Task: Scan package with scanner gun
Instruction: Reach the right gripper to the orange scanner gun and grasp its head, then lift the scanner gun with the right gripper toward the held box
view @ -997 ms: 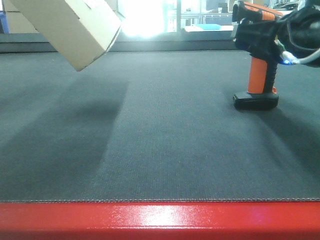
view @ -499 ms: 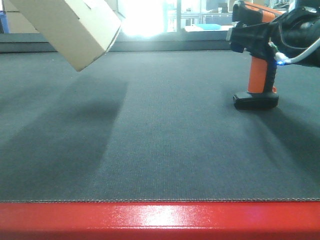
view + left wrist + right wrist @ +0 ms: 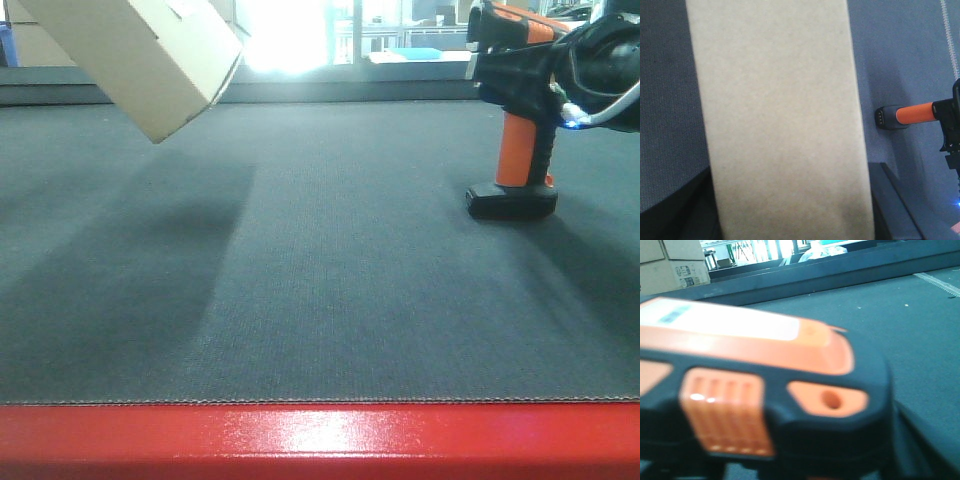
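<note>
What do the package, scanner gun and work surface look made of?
The package looks like matte tan cardboard: dull, slightly grainy faces. The scanner gun seems moulded plastic, with a smooth orange-and-black shell. The work surface is a dark woven mat, probably fabric; fine weave shows.

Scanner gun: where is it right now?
Front view, right side: the scanner gun stands upright on its base on the dark mat, the right gripper at its head; the package hangs far left.

Plain tan package tilted, raised off the surface at left, orange-and-black scanner gun upright on its base at right
</note>
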